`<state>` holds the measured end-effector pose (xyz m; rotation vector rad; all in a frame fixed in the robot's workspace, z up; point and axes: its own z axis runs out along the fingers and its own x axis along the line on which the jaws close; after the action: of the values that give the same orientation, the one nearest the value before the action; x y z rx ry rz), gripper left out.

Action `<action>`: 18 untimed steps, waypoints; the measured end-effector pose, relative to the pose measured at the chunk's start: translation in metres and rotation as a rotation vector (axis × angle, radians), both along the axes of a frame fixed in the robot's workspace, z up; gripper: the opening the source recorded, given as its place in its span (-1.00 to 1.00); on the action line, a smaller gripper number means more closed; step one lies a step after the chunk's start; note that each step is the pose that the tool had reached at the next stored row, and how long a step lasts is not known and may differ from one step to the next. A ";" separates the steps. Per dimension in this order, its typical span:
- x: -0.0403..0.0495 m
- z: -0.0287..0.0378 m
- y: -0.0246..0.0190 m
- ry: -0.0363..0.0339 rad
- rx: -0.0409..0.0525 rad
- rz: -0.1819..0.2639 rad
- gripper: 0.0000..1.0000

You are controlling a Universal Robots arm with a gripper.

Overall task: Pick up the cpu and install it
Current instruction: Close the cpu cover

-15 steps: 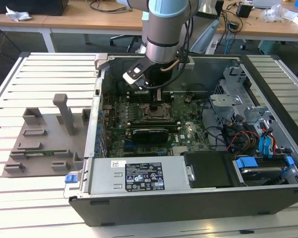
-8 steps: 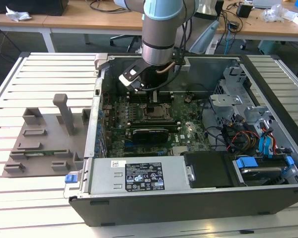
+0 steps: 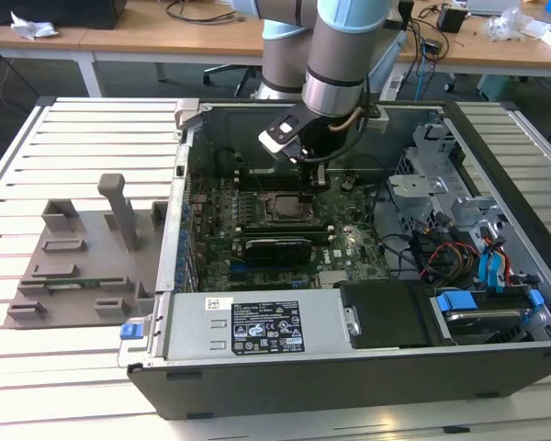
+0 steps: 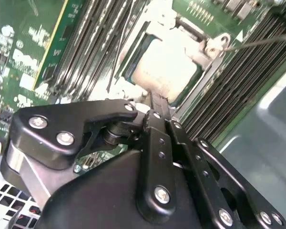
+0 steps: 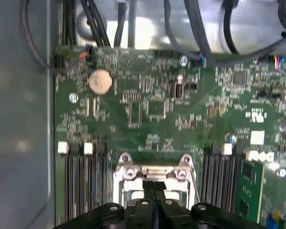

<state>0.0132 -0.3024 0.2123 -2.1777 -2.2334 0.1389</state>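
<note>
Position: the arm (image 3: 335, 55) reaches down into the open computer case (image 3: 349, 377), which lies on the slatted table (image 3: 83, 138). The jaws stand over the socket frame (image 3: 282, 206).

Jaw state: clenched. Both sides are drawn together, with no gap visible in both wrist views.

The cpu (image 4: 164, 71) lies within the socket frame, silvery top plate up, just beyond the jaw tips. Whether the tips touch its near edge cannot be told. Nothing is seen clamped between them. The thin lever wire (image 4: 262, 42) appears to stand clear of the frame, so the cpu is judged placed but not yet locked down.

Caution:
- Pressure from the closed tips on one edge may tilt the cpu and bend the socket contacts.
- A sideways drag may slide the cpu out of register.
- The memory slots (image 4: 229, 86) flank the socket closely, and a skewed descent may strike them.
</note>
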 end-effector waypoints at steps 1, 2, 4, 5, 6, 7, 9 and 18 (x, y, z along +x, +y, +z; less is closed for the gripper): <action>0.0008 0.0008 -0.0001 0.0006 -0.0005 0.000 -0.79; 0.0012 0.0021 -0.0001 0.0008 -0.0002 0.000 -0.79; 0.0015 0.0085 0.0000 0.0008 -0.0001 0.000 -0.79; 0.0016 0.0113 0.0000 0.0008 0.0000 0.000 -0.79; 0.0016 0.0167 -0.0001 0.0008 -0.0002 0.000 -0.79; 0.0016 0.0233 -0.0001 0.0008 -0.0001 0.000 -0.79; 0.0016 0.0382 -0.0001 0.0009 -0.0002 0.000 -0.79; 0.0016 0.0454 0.0000 0.0008 -0.0001 0.000 -0.79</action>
<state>0.0148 -0.3024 0.2577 -2.1775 -2.2328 0.1399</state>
